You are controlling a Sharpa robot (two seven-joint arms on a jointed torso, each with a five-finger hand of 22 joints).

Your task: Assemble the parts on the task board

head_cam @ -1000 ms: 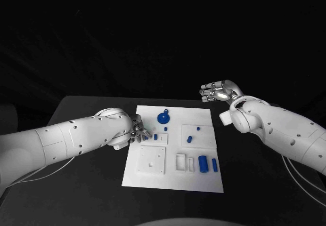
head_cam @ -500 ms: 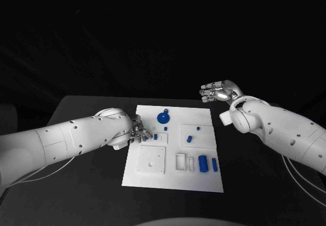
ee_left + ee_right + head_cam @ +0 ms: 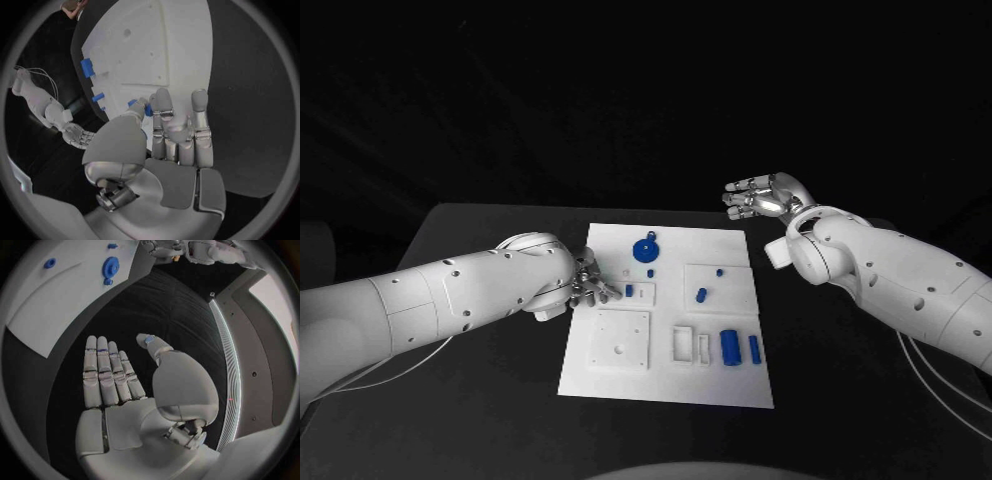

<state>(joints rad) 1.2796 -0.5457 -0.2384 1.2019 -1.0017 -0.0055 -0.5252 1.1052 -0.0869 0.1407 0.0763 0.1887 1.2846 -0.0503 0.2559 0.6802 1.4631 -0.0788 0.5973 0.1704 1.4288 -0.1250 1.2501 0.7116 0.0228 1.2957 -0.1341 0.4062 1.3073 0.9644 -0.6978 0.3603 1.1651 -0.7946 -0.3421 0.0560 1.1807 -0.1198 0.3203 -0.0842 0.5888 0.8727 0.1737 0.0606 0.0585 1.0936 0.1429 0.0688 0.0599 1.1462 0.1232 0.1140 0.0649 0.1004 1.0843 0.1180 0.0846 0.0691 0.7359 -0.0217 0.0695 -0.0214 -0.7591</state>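
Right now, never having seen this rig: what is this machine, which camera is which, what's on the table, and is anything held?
It is a robot with two white arms, each ending in a silver many-fingered hand. One picture looks down from the robot's head. The two round ones come from cameras at each wrist, behind that hand.

On the black table lies a white task board with small blue parts: a round part near its far end and two bars near the front.

The left hand is at the board's left edge, fingertips by a small blue part. Whether it grips that part, I cannot tell. The right hand hangs beyond the board, holding nothing.
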